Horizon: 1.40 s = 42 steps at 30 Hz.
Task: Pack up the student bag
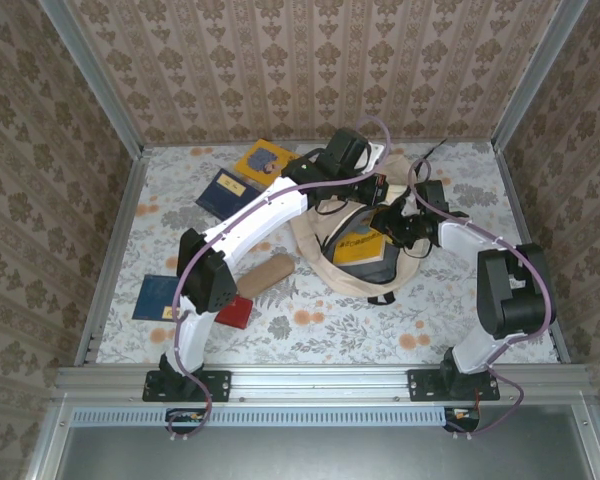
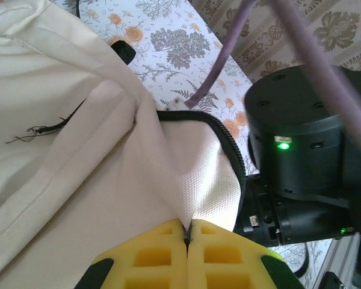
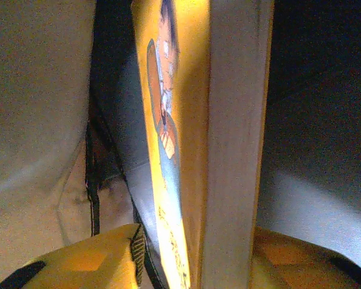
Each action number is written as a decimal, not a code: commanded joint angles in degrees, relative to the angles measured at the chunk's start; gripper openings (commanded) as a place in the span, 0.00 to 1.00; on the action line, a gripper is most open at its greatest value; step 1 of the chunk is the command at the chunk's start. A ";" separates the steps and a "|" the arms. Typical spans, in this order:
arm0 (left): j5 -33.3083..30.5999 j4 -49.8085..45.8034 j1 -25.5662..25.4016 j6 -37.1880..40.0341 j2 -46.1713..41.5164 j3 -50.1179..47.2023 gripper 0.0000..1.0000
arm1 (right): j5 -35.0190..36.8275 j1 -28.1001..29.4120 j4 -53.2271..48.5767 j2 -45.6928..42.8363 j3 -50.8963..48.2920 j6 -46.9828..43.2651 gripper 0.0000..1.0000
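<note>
— Student bag (image 1: 315, 255): where does it lie, and why is its rim drawn up?
— Right of centre on the floral table (image 1: 430, 330), mouth upward. The left gripper (image 2: 186, 233) has its yellow fingers pressed together on a fold of the cream fabric beside the zipper (image 2: 228, 144). This lifts the rim so that the opening gapes.
— And the right gripper (image 3: 195, 259)?
— It is inside the dark lining, astride a yellow book (image 3: 168, 150) standing on edge. Its fingers are apart, with a dark sliver showing beside the cover. The book looks released, not clamped, and probably leans on the bag's wall.
— What remains to pack?
— Apparently two blue books, another yellow book, a red book (image 1: 235, 312) and a tan pouch (image 1: 265, 272), all lying left of the bag.
</note>
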 commanded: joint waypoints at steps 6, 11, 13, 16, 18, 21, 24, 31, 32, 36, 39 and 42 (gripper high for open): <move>0.05 1.88 1.11 -1.18 -1.95 -3.09 0.00 | 7.67 -0.24 -6.23 -13.18 -8.95 3.91 0.55; 1.57 1.69 1.03 -1.06 -1.06 -3.18 0.00 | 10.58 3.19 -8.19 -20.22 -14.05 7.14 0.57; 1.75 1.83 1.06 -1.03 -0.93 -3.43 0.00 | 12.10 4.95 -7.49 -22.13 -15.98 9.89 0.57; 2.17 2.06 1.02 -1.46 -0.68 -3.39 0.00 | 13.83 7.84 -5.59 -22.50 -17.03 13.69 0.52; 2.37 2.22 1.02 -1.61 -0.54 -3.45 0.00 | 14.61 9.26 -4.03 -21.12 -17.25 15.65 0.44; 2.54 1.97 1.01 -1.71 -0.61 -3.52 0.00 | 14.53 9.95 -1.88 -18.06 -17.16 17.11 0.36; 2.54 1.71 1.02 -1.52 -0.79 -3.75 0.00 | 14.44 10.09 -1.02 -15.49 -17.02 18.20 0.33; 3.13 1.53 0.98 -1.42 -0.80 -3.89 0.00 | 18.08 9.95 -1.03 -10.48 -17.50 18.87 0.34; 3.22 1.44 0.94 -1.42 -0.81 -3.86 0.00 | 18.48 9.90 -0.64 -9.87 -17.38 18.85 0.34; 3.67 1.00 0.96 -1.24 -1.06 -3.85 0.00 | 20.81 8.73 0.47 -5.91 -15.52 17.93 0.32; 4.20 0.33 0.93 -0.80 -1.29 -3.98 0.00 | 23.01 7.34 2.07 -4.08 -14.08 16.71 0.30; 4.73 0.09 0.93 -0.38 -1.59 -4.60 0.00 | 24.91 6.20 3.58 -3.28 -12.19 14.89 0.29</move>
